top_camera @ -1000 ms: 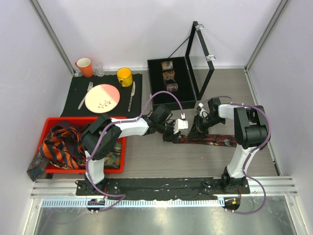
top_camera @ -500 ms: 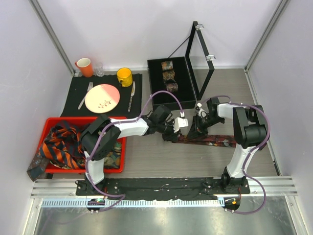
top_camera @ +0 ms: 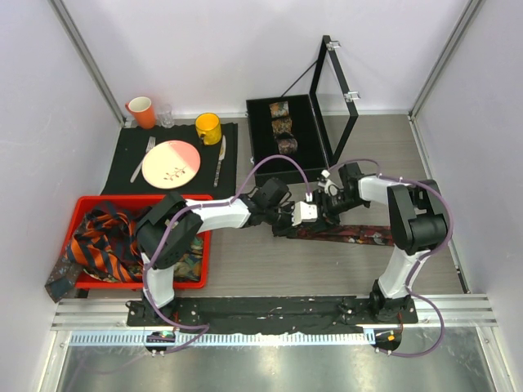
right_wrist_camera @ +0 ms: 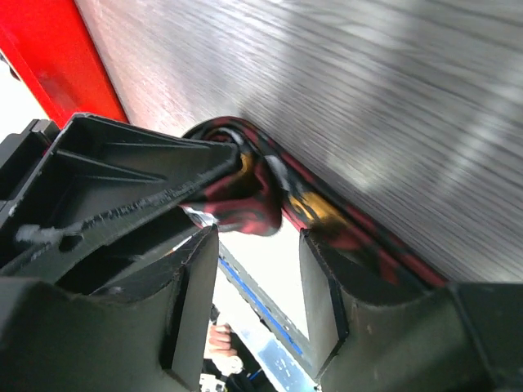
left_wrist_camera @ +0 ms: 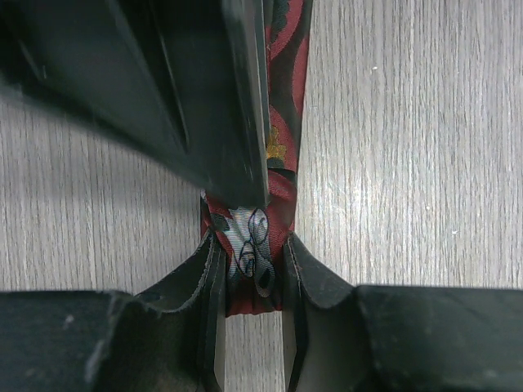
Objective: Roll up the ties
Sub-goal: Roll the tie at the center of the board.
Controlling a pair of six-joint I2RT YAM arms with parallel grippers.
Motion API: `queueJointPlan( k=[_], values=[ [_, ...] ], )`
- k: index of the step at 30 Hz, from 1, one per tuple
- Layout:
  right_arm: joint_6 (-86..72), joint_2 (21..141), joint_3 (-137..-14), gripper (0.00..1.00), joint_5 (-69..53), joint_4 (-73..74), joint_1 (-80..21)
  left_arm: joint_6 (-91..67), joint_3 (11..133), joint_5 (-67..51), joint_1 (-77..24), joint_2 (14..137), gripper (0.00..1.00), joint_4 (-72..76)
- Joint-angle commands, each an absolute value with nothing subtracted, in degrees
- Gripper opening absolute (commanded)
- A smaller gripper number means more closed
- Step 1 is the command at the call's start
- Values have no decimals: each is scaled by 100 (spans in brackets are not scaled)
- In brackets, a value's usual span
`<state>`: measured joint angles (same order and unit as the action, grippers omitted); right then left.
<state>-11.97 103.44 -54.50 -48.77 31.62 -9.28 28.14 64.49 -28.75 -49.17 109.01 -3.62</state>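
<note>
Pinching the tie [left_wrist_camera: 284, 98], left hand [left_wrist_camera: 252, 257] low, right hand [right_wrist_camera: 257, 265] parted

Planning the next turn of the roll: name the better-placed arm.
Probably right. The right gripper stands open astride the dark red tie at its coil, free to close and turn; the left gripper is clamped on it.

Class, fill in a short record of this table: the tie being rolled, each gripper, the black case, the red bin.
Tie being rolled: dark red patterned tie, flat on the table, one end curled
Left gripper: shut on the curled end
Right gripper: open, at that same end
Black case: open, three rolled ties inside
Red bin: heap of unrolled ties
</note>
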Motion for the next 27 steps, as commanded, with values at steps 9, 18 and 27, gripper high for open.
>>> queueJointPlan(
  k=[9, 18, 27],
  values=[
    [-1293, 10696, -5300, 15, -4668, 2487, -1107, 3006, 6363, -2637, -4896, 11136, 1, -1099],
    [-1002, 10837, -5282, 1, -4079, 2646, -1099, 2909, 6442, -2830, -4834, 11171, 11, -1116],
    [-897, 10916, -5317, 1, -3288, 2698, -1107, 2268, 5907, -3427, -4448, 10566, 75, -65]
  ],
)
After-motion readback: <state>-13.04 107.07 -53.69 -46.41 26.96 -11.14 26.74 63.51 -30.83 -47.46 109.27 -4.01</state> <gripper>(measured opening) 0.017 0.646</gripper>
